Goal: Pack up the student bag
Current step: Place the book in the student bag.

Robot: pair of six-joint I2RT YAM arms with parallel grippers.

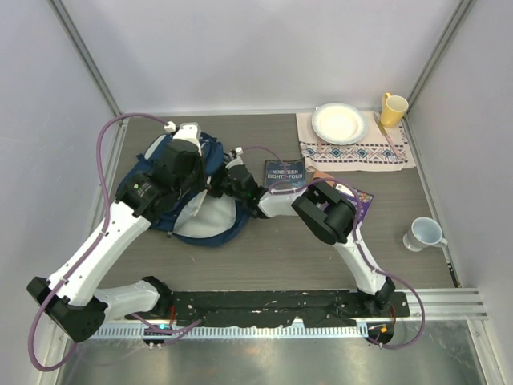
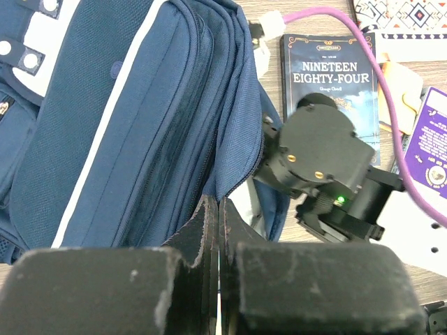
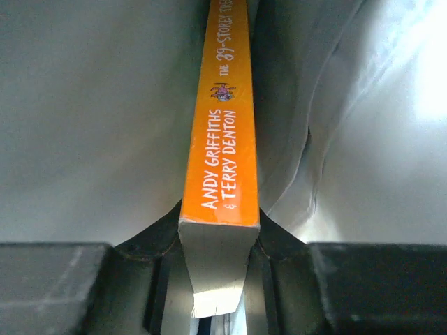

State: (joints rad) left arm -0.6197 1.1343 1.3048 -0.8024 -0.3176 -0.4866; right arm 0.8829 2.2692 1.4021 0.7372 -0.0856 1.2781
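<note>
Getting the orange Treehouse paperback [image 3: 223, 125] into the student bag [image 1: 212, 156], which sits at 9 o'clock on the table. My right gripper [image 3: 220, 230] is clamped on the book, down inside the grey lining. My left gripper [image 2: 218, 209] is pressed together at the zip edge. Nineteen Eighty-Four [image 1: 284, 170] and a purple book [image 2: 434, 146], at the bag's 3 o'clock, aren't packed yet.

The backpack [image 2: 140, 105] mouth is narrow: the left pincer [image 2: 218, 216] pinches its edge, and the right pincer [image 3: 220, 241] with its orange book [image 3: 222, 139] fills the gap between grey lining folds. A dark book [image 1: 285, 171] lies just beside. Open bench [image 1: 280, 261] runs before the arm bases.
</note>
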